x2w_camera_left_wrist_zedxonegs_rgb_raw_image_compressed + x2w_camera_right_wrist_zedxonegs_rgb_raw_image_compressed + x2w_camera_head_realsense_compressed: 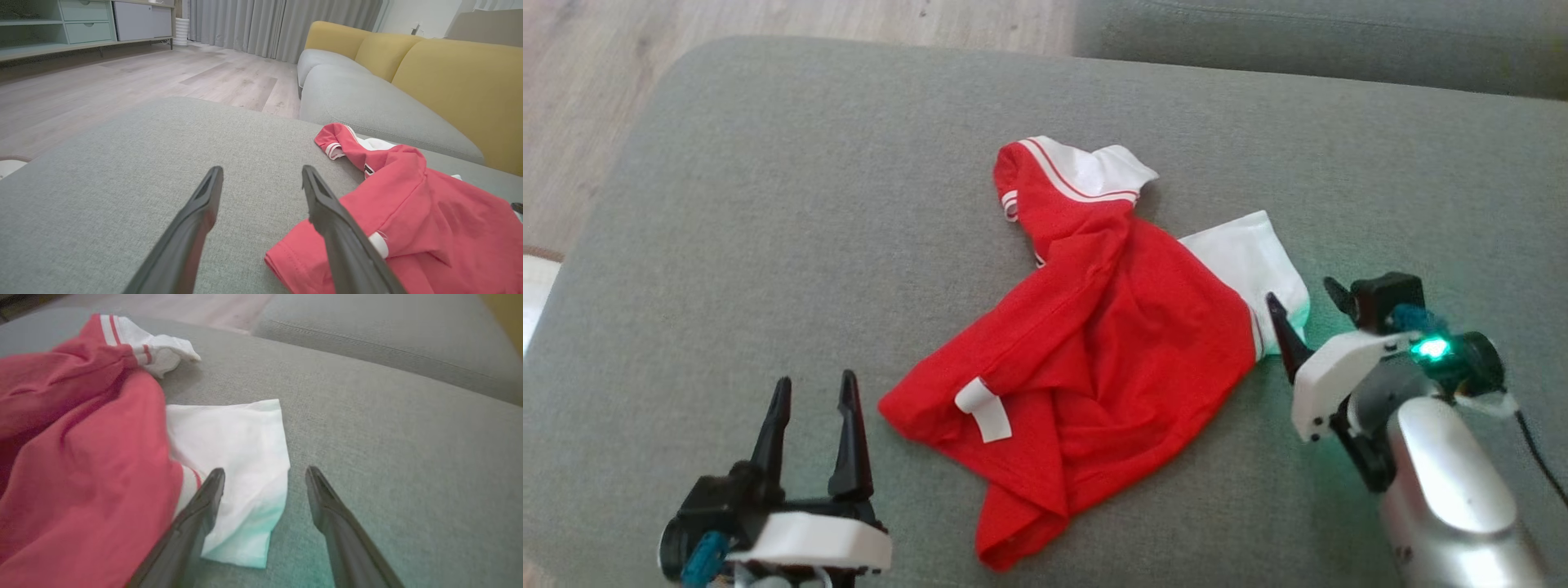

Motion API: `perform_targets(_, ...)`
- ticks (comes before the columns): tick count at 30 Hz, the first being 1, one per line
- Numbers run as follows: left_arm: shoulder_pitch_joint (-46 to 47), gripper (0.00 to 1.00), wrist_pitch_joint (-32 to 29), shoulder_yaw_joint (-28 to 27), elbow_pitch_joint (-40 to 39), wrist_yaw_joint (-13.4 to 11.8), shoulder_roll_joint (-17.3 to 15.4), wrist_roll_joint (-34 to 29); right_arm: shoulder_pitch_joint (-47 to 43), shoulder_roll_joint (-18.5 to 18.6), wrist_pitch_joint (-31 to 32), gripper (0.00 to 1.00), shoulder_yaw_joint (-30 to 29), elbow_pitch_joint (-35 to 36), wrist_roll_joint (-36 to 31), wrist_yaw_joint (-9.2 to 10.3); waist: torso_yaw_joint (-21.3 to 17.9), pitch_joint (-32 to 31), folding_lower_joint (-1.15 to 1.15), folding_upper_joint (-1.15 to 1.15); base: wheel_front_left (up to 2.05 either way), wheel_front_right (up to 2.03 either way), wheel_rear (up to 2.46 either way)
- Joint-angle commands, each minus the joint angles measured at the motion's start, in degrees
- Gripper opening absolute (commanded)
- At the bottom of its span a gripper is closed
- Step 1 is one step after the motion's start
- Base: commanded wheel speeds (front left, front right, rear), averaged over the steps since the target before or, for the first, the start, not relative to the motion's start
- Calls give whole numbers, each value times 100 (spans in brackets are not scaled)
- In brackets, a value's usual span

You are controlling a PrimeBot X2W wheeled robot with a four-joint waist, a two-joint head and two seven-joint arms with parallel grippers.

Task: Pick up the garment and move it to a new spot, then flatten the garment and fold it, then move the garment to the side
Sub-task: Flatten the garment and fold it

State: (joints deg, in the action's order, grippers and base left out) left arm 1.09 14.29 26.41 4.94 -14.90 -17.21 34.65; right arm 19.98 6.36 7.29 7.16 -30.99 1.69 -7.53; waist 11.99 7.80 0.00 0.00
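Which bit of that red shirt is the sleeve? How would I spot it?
On the wide grey cushion lies a crumpled red garment. At its edge nearest the right gripper, a flat white sleeve sticks out onto the cushion. Unlike the striped white trim at the far end and the small white tag on the near side, it is broad and squarish.

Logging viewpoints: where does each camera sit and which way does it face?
Head view: on the head, looking down at the red garment on the grey cushion; left gripper and right gripper show, both open.
Left wrist view: along the left gripper's fingers, across the cushion toward the yellow sofa back.
Right wrist view: along the right gripper's fingers, at the white sleeve.
Shared: all show the garment.
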Motion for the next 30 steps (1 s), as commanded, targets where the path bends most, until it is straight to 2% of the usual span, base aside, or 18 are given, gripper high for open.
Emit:
perform_targets(1,277,100,62,-148,-133,30,-36,-66,345,12,84,100,11,0,-88,4,88,39,0,0,0,0,0)
perform_targets(7,316,100,57,-107,-79,54,-19,-81,717,-16,443,100,-395,-933,-189,4,307,112,0,0,0,0,0)
perform_targets(8,309,100,57,-110,-70,55,-19,-81,763,-34,478,95,-419,-1060,-177,4,319,116,0,0,0,0,0)
perform_targets(10,290,100,59,-114,-57,49,-19,-83,846,-70,488,35,-441,-1262,-133,4,328,118,0,0,0,0,0)
perform_targets(11,281,100,59,-116,-52,47,-20,-85,884,-88,445,25,-430,-1329,-111,4,322,114,0,0,0,0,0)
perform_targets(12,268,100,59,-120,-47,44,-24,-87,918,-104,374,0,-427,-1381,-85,4,305,103,0,0,0,0,0)
perform_targets(21,186,100,45,-123,-95,8,-71,-89,1010,-101,-361,0,-733,-1455,0,4,-109,-79,0,0,0,0,0)
perform_targets(30,99,100,27,-122,-143,-26,-100,-62,-24,-265,-866,0,-1808,-725,-114,4,-595,-196,0,0,0,0,0)
